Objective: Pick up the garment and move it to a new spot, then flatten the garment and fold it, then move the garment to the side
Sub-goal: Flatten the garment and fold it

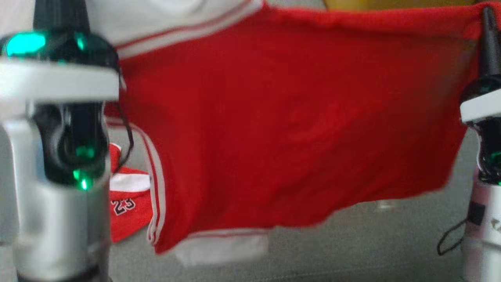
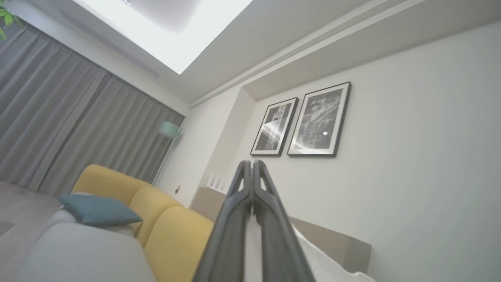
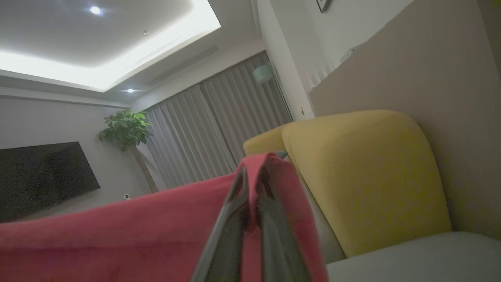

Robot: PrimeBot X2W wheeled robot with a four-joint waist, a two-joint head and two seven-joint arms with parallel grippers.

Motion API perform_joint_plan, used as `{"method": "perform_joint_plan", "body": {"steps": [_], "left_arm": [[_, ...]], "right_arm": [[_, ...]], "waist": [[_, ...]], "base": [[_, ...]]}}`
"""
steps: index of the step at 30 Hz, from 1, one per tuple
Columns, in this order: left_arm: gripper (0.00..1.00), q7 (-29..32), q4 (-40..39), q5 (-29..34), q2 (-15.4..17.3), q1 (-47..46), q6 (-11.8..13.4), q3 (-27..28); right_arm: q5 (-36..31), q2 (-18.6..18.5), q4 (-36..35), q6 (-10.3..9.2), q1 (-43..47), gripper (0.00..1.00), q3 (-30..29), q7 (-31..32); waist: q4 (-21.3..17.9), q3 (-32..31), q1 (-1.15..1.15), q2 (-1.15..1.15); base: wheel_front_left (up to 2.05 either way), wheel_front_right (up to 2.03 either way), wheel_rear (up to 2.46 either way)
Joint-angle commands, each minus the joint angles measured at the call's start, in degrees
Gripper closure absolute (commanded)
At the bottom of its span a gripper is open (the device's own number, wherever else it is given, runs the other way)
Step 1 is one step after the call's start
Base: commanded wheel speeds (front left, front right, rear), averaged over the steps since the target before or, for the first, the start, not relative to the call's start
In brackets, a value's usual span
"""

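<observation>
- Your left pincer point(image 2: 252, 166) has its two dark fingers pressed flat together. A strip of white cloth shows between and beside them, so I judge it is clamped on the white-trimmed edge of the garment point(image 1: 289, 129)
- Your right pincer point(image 3: 252, 174) is closed too. Red cloth wraps over its tips, so it grips the opposite top corner
- The garment hangs between the two pincers as a wide red sheet, with its top hem drawn nearly straight from one to the other. Its white-trimmed lower edge dangles below both, above the grey seat point(image 1: 352, 243); it is too blurred to tell whether it touches
- Holding the pincers high and wide apart lets the cloth's own weight pull the creases out. That suits carrying it to a new spot and flattening it there
- Both pincers point upward, with the yellow backrest point(image 3: 364, 176) just beyond your right one
- Below your left pincer a second red piece marked 23 point(image 1: 125, 207) lies on the seat. The hanging hem looks close to it, and I judge it could be dragged along as you lower
- When you lower, hold the pincers at this spacing, or the top hem will likely sag and the sheet land wrinkled
</observation>
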Motion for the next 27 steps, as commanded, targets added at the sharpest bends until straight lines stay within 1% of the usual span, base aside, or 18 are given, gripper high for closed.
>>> {"method": "perform_joint_plan", "body": {"steps": [1, 3, 5, 7, 9, 12, 15, 19, 21, 23, 24, 25, 27], "left_arm": [[1.00, 1.1, 1.3, 0.2, 2.0, -4.9, 0.4, 1.7], [1.00, 3.2, 6.2, -0.2, 2.9, -8.2, 0.5, 2.0], [1.00, 5.1, 12.0, 0.3, 4.8, -12.5, -0.1, 1.7], [1.00, 6.6, 18.7, 0.3, 6.0, -17.2, -0.5, 1.8], [1.00, 6.6, 24.9, 2.0, 8.1, -23.1, -1.6, 1.6], [1.00, 4.1, 33.9, 3.6, 9.8, -32.9, -3.7, 1.6], [1.00, -0.1, 41.8, 5.0, 10.5, -42.0, -5.4, 1.9], [1.00, -6.1, 50.3, 6.2, 9.8, -50.3, -7.7, 1.5], [1.00, -8.6, 53.8, 6.6, 9.3, -52.5, -9.0, 0.9], [1.00, -10.7, 56.7, 7.0, 8.7, -53.3, -10.0, 0.2], [1.00, -11.5, 57.9, 7.1, 8.3, -53.1, -10.6, -0.2], [1.00, -12.7, 60.3, 7.4, 7.7, -52.1, -11.5, -1.3], [1.00, -13.8, 62.3, 8.0, 7.3, -49.9, -12.5, -2.8]], "right_arm": [[0.5, 0.5, -0.3, -0.04, -4.6, 1.00, 1.1, 0.9], [0.9, 0.5, 3.4, -0.04, -8.0, 1.00, 0.4, 1.6], [0.4, 0.5, 7.9, -0.04, -12.8, 1.00, -0.7, 1.6], [-2.2, 0.5, 12.7, -0.04, -18.7, 1.00, -0.6, 0.7], [-4.5, 0.5, 18.6, -0.04, -25.4, 1.00, -1.3, -0.9], [-8.3, 0.5, 27.9, -0.04, -36.2, 1.00, -1.3, -4.6], [-11.2, 0.5, 36.2, -0.04, -46.8, 1.00, -2.1, -10.7], [-12.2, 0.1, 45.7, -0.04, -57.4, 1.00, -4.8, -19.5], [-11.2, 0.0, 49.2, -0.04, -60.3, 1.00, -4.7, -22.8], [-10.1, -0.7, 52.3, -0.04, -61.3, 1.00, -4.0, -25.2], [-9.8, -1.2, 54.0, -0.04, -61.2, 1.00, -3.7, -26.0], [-9.5, -2.4, 57.7, -0.04, -59.7, 1.00, -3.2, -26.9], [-8.9, -3.3, 61.2, -0.04, -57.3, 1.00, -2.8, -27.5]], "waist": [[-0.2, 2.0, 0.00, 0.00], [-0.4, 4.5, 0.00, 0.00], [-0.2, 7.9, 0.00, 0.00], [0.0, 11.4, 0.00, 0.00], [0.3, 15.4, 0.00, 0.00], [1.0, 19.9, 0.00, 0.00], [1.8, 22.9, 0.00, 0.00], [3.5, 25.4, 0.00, 0.00], [4.2, 26.2, 0.00, 0.00], [4.8, 27.0, 0.00, 0.00], [5.0, 27.3, 0.00, 0.00], [5.5, 27.7, 0.00, 0.00], [5.8, 27.7, 0.00, 0.00]], "base": [[0.00, 0.00, 0.00], [0.00, 0.00, 0.00], [0.00, 0.00, 0.00], [0.00, 0.00, 0.00], [0.00, 0.00, 0.00], [0.00, 0.00, 0.00], [0.00, 0.00, 0.00], [0.00, 0.00, 0.00], [0.00, 0.00, 0.00], [0.00, 0.00, 0.00], [0.00, 0.00, 0.00], [0.00, 0.00, 0.00], [0.00, 0.00, 0.00]]}}
